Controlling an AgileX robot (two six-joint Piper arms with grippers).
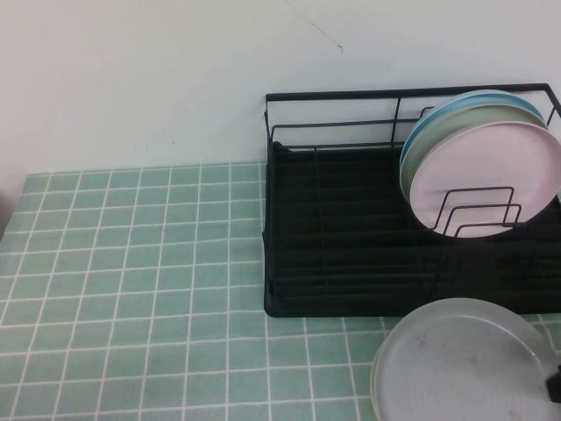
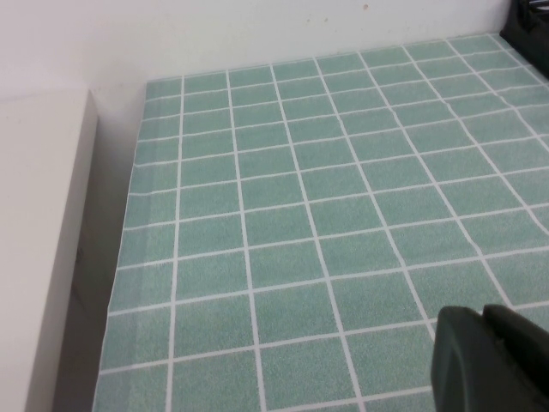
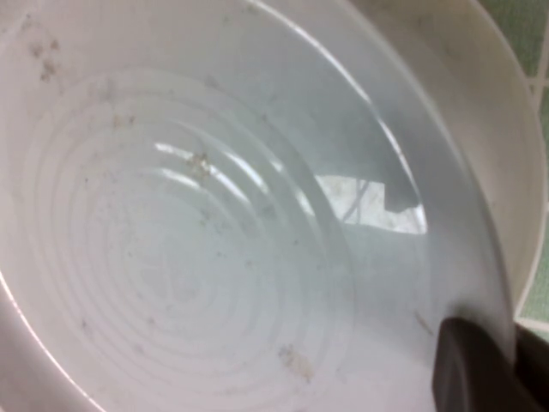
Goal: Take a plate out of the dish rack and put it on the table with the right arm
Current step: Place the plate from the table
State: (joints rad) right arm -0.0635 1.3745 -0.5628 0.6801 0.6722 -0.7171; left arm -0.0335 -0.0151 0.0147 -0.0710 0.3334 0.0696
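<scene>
The pale grey plate (image 1: 456, 360) is at the front right, in front of the black dish rack (image 1: 333, 254), low over the mint-green tiled table (image 1: 131, 289). Only the black tip of my right gripper (image 1: 554, 386) shows, at the plate's right edge. In the right wrist view the plate (image 3: 197, 240) fills the picture and my right gripper (image 3: 506, 343) is shut on its rim. A cream-white rim (image 3: 489, 112) shows just beyond the grey plate's edge. My left gripper (image 2: 485, 352) is shut and empty above the table's left part; it is out of the high view.
A pink plate (image 1: 491, 175) stands in the rack's right end, with a pale green one (image 1: 456, 118) and a blue one (image 1: 473, 98) behind it. The rack's left half holds nothing. A white wall is behind. A beige surface (image 2: 43, 240) lies beyond the table's left edge.
</scene>
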